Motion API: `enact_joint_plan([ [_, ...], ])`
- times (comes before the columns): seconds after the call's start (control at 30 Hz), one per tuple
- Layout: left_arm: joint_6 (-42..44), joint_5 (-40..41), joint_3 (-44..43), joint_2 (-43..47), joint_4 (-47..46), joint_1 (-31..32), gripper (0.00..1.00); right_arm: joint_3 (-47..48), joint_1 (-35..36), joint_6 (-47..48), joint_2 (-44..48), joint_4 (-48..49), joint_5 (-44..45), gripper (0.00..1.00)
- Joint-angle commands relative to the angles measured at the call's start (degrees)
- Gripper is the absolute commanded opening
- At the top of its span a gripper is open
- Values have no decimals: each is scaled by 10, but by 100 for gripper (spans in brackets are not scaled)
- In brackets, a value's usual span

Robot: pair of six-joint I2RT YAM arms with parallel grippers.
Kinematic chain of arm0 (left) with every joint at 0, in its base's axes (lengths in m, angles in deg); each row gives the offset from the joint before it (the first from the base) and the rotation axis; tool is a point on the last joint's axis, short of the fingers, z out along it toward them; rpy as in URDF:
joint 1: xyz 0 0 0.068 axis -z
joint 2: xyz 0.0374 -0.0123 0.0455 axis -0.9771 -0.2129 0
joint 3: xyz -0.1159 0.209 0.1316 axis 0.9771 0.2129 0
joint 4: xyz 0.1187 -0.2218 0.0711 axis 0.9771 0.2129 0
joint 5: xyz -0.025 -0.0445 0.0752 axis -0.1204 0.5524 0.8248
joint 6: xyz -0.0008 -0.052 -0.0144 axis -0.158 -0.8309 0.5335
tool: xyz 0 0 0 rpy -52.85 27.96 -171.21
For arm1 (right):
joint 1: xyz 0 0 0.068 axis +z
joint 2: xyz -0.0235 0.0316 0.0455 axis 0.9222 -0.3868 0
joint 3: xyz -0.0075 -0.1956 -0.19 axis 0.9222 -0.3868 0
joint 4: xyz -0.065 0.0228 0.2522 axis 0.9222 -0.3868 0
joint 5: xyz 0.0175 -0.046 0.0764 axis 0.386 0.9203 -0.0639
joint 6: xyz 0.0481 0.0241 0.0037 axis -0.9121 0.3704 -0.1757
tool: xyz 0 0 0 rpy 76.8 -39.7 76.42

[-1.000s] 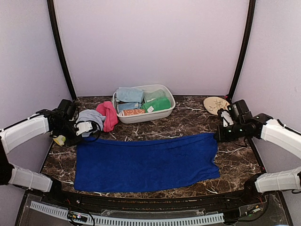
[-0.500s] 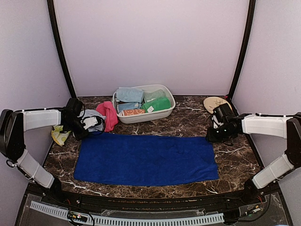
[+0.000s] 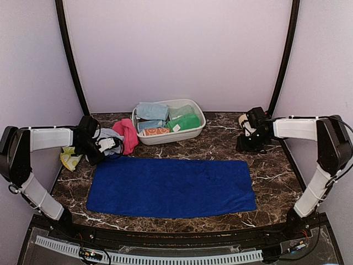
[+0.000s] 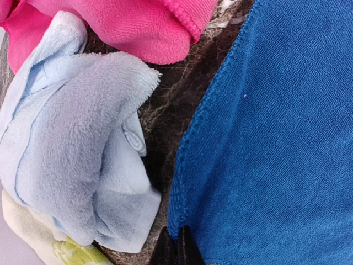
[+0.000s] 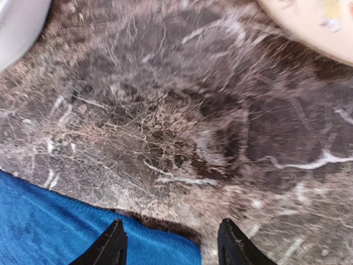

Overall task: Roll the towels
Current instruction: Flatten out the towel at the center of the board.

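Royal blue and spread flat, the long towel lies lengthwise across the near half of the marble table in the top view, with no roll started. Behind it stands a white tub of folded towels. A pink towel and a pale blue towel are heaped just left of the tub. The left claw sits at the long towel's far left corner. The right claw hangs over bare table near the far right corner, clear of the cloth.

From the left wrist, the claw's tips are pressed together right at the blue hem; whether a pinch of cloth is caught between them I cannot tell. The pale blue towel lies just beside the hem, with the pink one beyond it and a yellowish cloth tucked under it.

From the right wrist, the fingers stand apart with nothing between them, above the towel's corner and the marble. A plate shows at the upper right.

As I judge it, the main risk is a crooked roll. This cloth is long and limp, so if one end is turned faster than the other it will cone out sideways. The left claw also works close to the heaped towels and could snag one and wind it in. Loose terry may slip from a shallow pinch.
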Motion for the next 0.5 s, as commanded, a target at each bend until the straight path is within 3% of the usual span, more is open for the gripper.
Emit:
enact_joint_plan([
  [0.0,-8,-9,-22,3,21,-4,0,24,-1,33,-60,-23,-48,53],
  [0.23,-3,-9,-30,6,28,-6,0,2,0,45,-73,-24,-91,47],
  [0.37,-3,-9,-35,5,31,-6,0,-1,0,46,-77,-30,-97,36],
  [0.47,-2,-8,-34,7,34,-6,0,0,0,50,-74,-40,-90,36],
])
